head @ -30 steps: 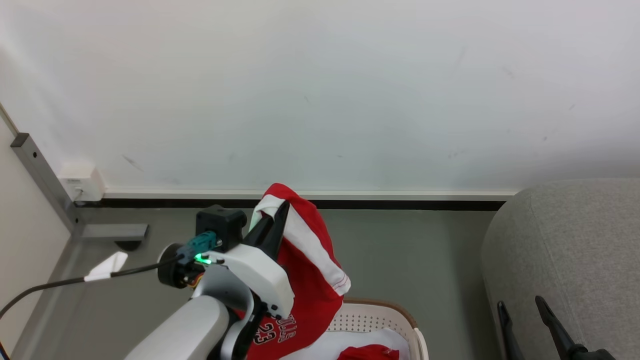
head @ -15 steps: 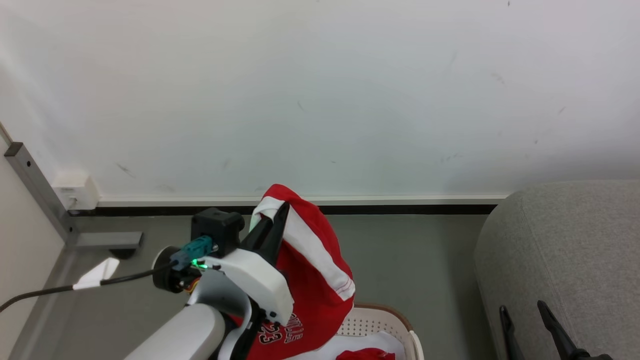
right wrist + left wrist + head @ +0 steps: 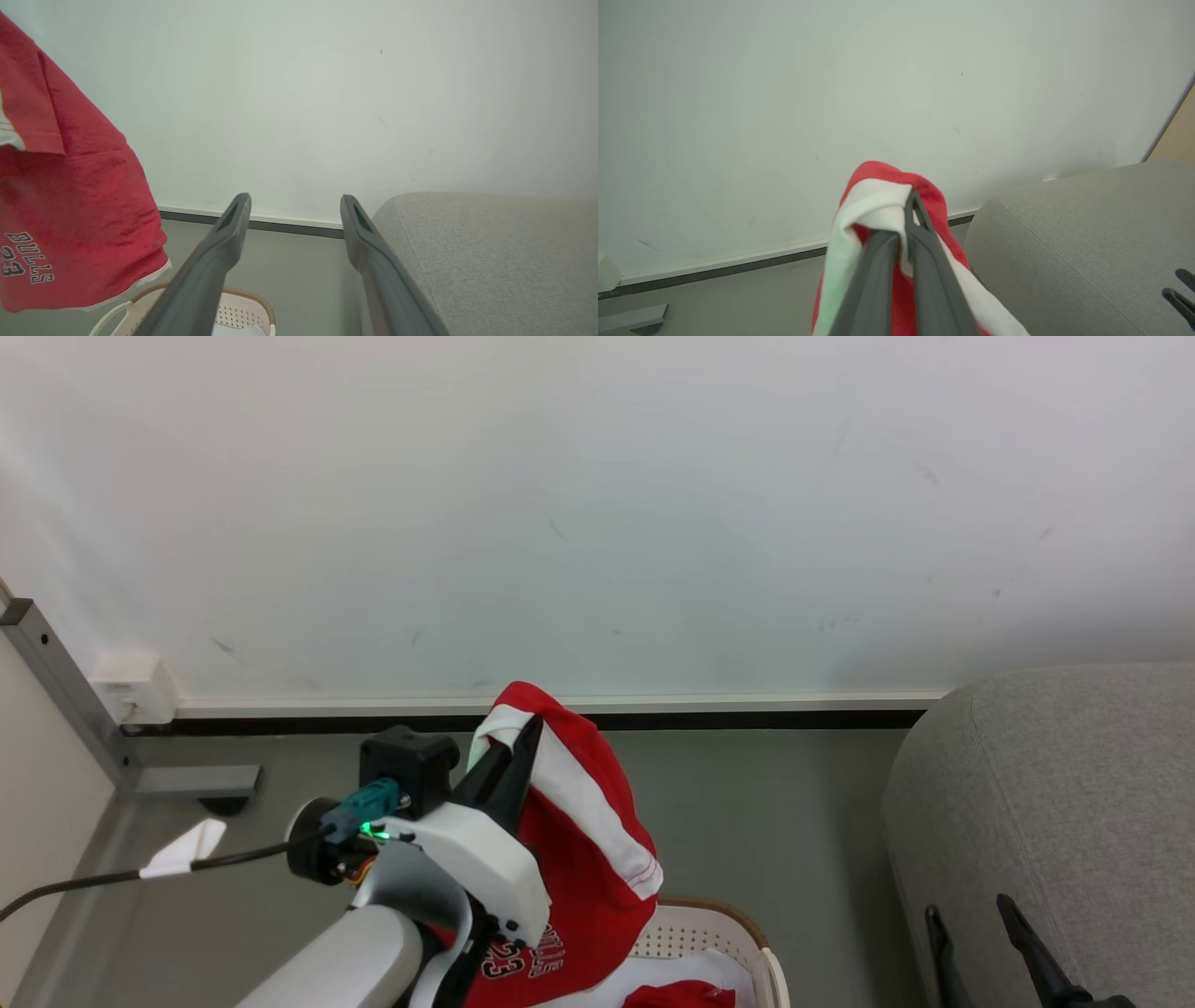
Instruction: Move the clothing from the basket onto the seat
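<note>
My left gripper (image 3: 523,735) is shut on a red jersey (image 3: 597,859) with white stripe trim, held up above the cream basket (image 3: 709,929) at the bottom of the head view. The garment hangs from the closed fingertips (image 3: 909,205) and its lettering (image 3: 28,261) faces the right wrist camera. A second red piece (image 3: 677,996) and a pale cloth (image 3: 672,971) lie in the basket. The grey sofa (image 3: 1055,803) stands to the right, apart from the jersey. Low beside the sofa, my right gripper (image 3: 971,919) is open and empty, its fingers (image 3: 224,233) spread.
A white wall with a dark skirting (image 3: 747,719) runs behind everything. A grey metal post and foot (image 3: 187,782) stand at the left, with a white wall box (image 3: 131,686). A black cable (image 3: 140,873) trails from my left wrist. Grey floor (image 3: 775,821) lies between basket and sofa.
The camera has shifted slightly, sliding the wall post left and the sofa inward. The left gripper still holds the jersey at about the same height.
</note>
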You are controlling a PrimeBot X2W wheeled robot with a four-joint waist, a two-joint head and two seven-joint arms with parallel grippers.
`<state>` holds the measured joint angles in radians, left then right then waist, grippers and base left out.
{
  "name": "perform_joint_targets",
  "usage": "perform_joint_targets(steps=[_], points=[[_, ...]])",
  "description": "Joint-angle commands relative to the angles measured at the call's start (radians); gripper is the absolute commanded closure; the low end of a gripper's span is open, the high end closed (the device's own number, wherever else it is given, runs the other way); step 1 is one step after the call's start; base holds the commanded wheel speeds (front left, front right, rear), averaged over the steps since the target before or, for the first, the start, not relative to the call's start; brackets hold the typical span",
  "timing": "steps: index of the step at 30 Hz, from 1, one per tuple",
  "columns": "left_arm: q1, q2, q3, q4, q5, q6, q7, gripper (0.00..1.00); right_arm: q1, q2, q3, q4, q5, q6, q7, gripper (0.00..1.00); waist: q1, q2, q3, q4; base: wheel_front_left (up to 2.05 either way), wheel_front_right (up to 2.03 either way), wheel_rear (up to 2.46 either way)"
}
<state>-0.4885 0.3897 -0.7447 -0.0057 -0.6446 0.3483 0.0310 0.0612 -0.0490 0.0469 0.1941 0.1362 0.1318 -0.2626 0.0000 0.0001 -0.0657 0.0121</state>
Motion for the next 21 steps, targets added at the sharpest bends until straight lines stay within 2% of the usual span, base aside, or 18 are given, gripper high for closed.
perform_joint_targets(steps=[1,5,10,16,21], points=[[0.008,0.009,0.001,0.002,0.002,-0.001,-0.003,1.0,-0.007,-0.003,0.004,-0.006,-0.013,-0.002,-0.003,0.0,0.0,-0.0001,0.0,0.0,0.0,0.0,0.0],[0.008,0.009,-0.001,0.002,0.003,0.002,-0.003,1.0,-0.02,-0.002,0.056,-0.036,-0.039,-0.002,-0.003,0.0,0.0,-0.0001,0.0,-0.001,0.0,0.0,0.0],[0.005,0.002,-0.007,0.001,0.003,0.002,-0.002,1.0,-0.06,-0.015,0.223,-0.044,-0.065,-0.002,-0.003,0.0,0.0,-0.0001,0.004,-0.004,0.0,0.0,0.0],[-0.008,-0.009,-0.014,0.005,0.002,-0.002,-0.004,1.0,-0.167,-0.035,0.422,0.012,-0.033,-0.002,-0.003,0.0,0.0,-0.0001,0.013,-0.003,0.0,0.0,0.0],[-0.02,-0.02,-0.024,0.012,0.003,-0.008,-0.007,1.0,-0.267,-0.022,0.512,0.071,-0.002,-0.002,-0.003,0.0,0.0,-0.0001,0.018,0.005,0.0,0.0,0.0]])
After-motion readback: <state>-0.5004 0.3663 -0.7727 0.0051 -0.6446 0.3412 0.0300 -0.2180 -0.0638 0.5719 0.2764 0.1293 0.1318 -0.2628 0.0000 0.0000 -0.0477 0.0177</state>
